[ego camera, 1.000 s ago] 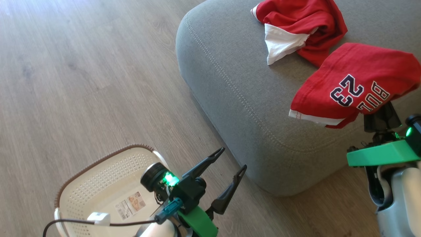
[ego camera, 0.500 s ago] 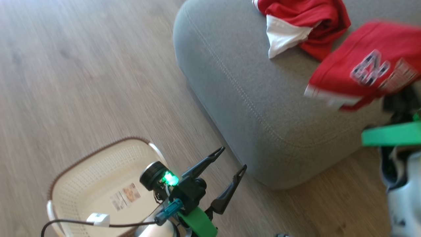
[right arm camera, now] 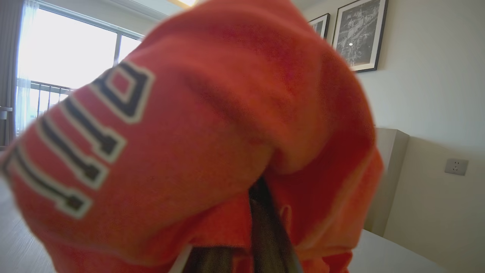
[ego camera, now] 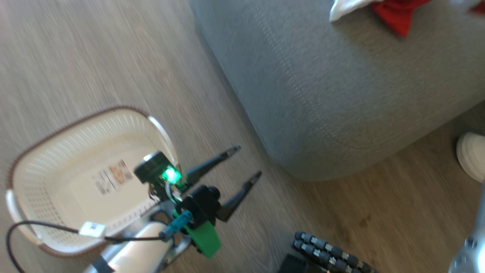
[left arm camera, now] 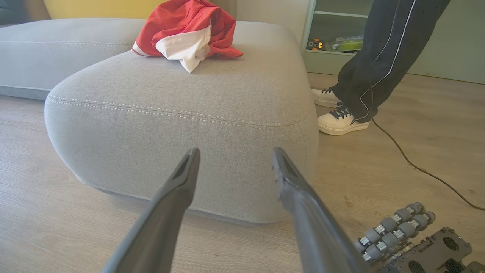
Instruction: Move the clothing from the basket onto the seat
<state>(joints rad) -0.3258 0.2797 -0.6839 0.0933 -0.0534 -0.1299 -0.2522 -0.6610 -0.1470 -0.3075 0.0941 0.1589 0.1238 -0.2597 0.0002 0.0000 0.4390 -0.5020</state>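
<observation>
wood-plank floor [ego camera: 94, 57] bearing the grey seat [left arm camera: 189, 94]. red and white garment [left arm camera: 182, 22] lying crumpled on the seat's top. basket [ego camera: 22, 167] standing on the floor near the seat's corner, its label showing. left gripper [left arm camera: 235, 151] hovering between basket and seat, fingers spread, grasping nothing. right gripper [right arm camera: 261, 212] clenching the jersey [right arm camera: 170, 132], cloth draping over its fingers; position relative to the seat unclear. person's shoes [left arm camera: 341, 121] standing beside the seat.
</observation>
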